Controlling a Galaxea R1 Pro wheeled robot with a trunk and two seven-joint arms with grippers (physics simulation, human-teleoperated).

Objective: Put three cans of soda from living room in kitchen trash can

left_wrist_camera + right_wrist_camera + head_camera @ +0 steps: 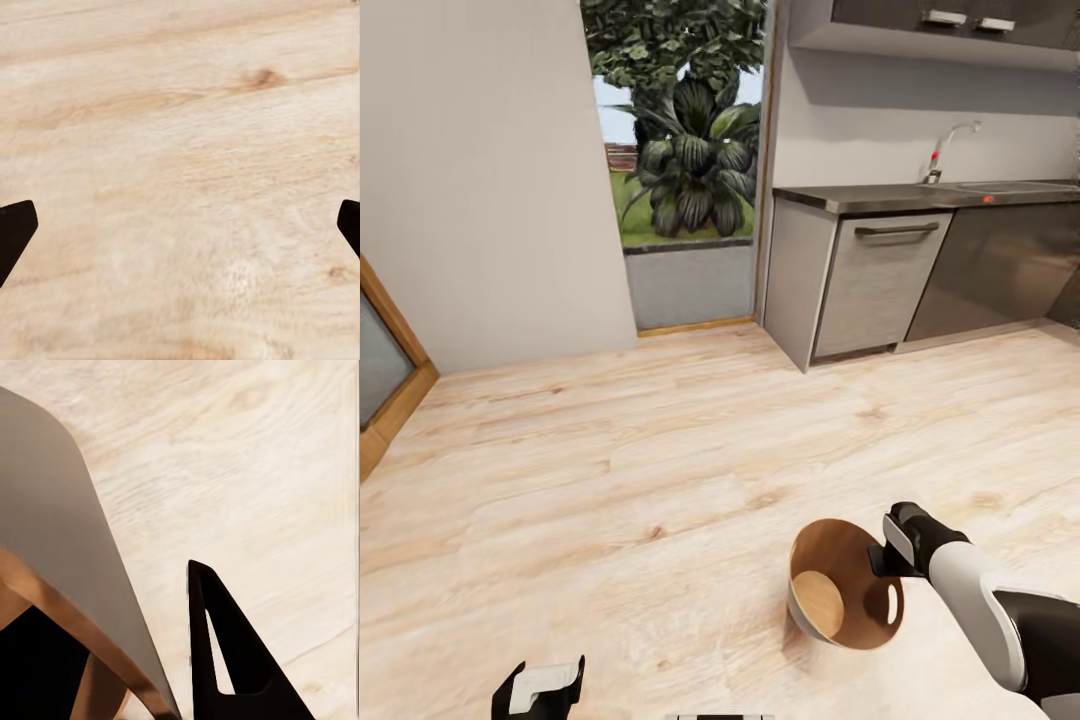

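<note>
**While the bin hangs above the kitchen floor, one hand is at its rim**

Because the trash can is small, thin-walled and looks empty, it is probably very light. It hangs above the pale wood floor, well apart from the grey counter and the cabinets under it. It is grey outside and orange-brown inside, and it leans a little toward the robot, so I can see its round bottom. No soda cans are in sight.

The right gripper is at the far right side of the rim. In the right wrist view, one dark finger sits outside the grey wall and another dark shape sits inside the bin. So the fingers seem to straddle the wall, one on each side. They must be squeezing it, since the bin is held up off the floor.

A bin like this is stiff but smooth, so it could slip or tip with a small push. The rim, near a handle hole, looks like the best place to hold it.

The left gripper hangs low over bare floor. Its two fingertips are far apart with nothing between them.
</note>
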